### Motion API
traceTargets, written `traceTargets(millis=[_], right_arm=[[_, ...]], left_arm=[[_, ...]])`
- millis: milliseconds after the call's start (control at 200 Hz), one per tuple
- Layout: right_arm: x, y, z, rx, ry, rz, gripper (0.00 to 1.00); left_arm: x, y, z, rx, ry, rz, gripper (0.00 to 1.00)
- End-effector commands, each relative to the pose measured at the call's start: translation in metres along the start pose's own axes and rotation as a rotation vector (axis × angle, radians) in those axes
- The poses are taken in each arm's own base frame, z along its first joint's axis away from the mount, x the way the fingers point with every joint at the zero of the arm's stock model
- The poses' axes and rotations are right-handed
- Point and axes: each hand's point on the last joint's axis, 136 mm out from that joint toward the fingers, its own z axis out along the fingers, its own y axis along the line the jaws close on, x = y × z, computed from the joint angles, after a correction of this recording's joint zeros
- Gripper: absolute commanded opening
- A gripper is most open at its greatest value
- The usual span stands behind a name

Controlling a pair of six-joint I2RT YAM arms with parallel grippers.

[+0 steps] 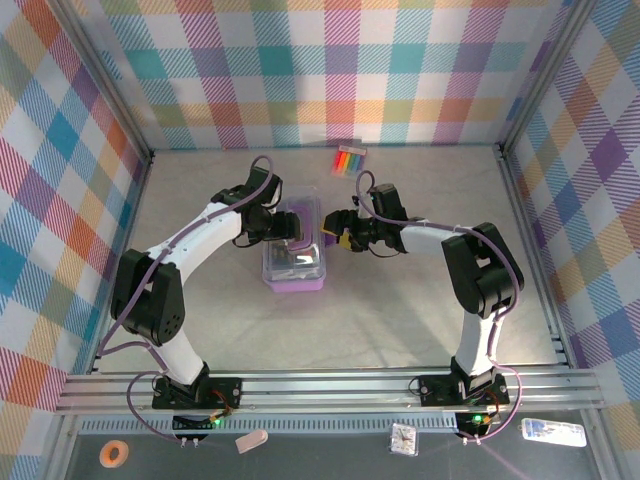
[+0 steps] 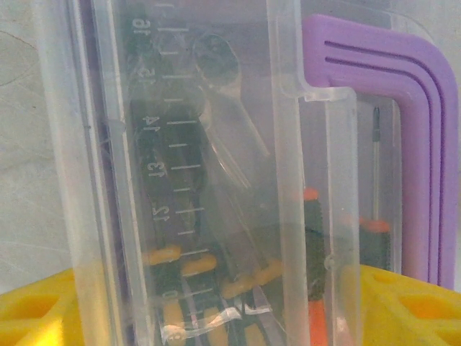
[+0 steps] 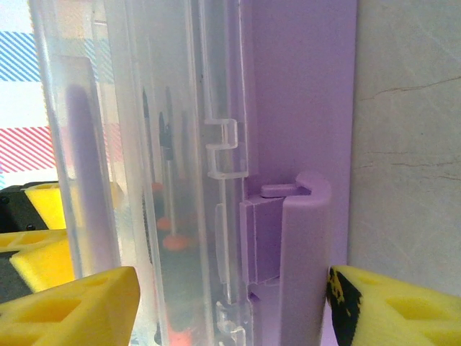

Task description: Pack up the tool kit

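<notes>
Yellow fingers [image 3: 65, 303] of the right gripper [image 3: 234, 306] are seemingly pinching the tool kit [image 1: 295, 262] across its clear lid [image 3: 130, 144] and purple latch [image 3: 306, 238]. Beyond, the left gripper [image 2: 216, 317] is straddling the lid, fingers apart; its grip I cannot tell. Closing is probably proceeding; next comes squeezing the latch home. The tool kit is sitting mid-table on the worktop [image 1: 400, 320], well apart from every edge, leaving open room.
</notes>
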Motion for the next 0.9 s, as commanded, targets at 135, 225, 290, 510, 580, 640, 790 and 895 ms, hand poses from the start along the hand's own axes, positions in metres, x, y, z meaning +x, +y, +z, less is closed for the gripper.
traceTargets(millis=[135,225,290,510,580,640,790,895], right_arm=[[0.001,0.037,0.000,-0.102,0.010,-0.045,0.68],[0.001,0.038,-0.001,-0.115,0.009,-0.036,0.68],[0.002,0.041,-0.001,-0.131,0.008,-0.034,0.68],[0.001,0.049,-0.003,-0.169,-0.002,-0.031,0.68],[0.001,0.053,-0.004,-0.187,-0.001,-0.032,0.68],[0.000,0.057,-0.005,-0.204,-0.001,-0.031,0.68],[0.001,0.065,-0.004,-0.241,0.001,-0.037,0.68],[0.003,0.064,0.002,-0.244,0.010,-0.033,0.68]], left_arm=[[0.080,0.041,0.051,-0.172,0.295,0.012,0.61],[0.084,0.043,0.054,-0.185,0.304,0.021,0.61],[0.088,0.044,0.056,-0.191,0.313,0.025,0.61],[0.101,0.049,0.065,-0.193,0.338,0.024,0.61],[0.103,0.051,0.066,-0.201,0.342,0.024,0.61],[0.105,0.053,0.067,-0.205,0.345,0.024,0.61],[0.109,0.054,0.069,-0.202,0.350,0.018,0.60],[0.111,0.053,0.070,-0.194,0.351,0.009,0.60]])
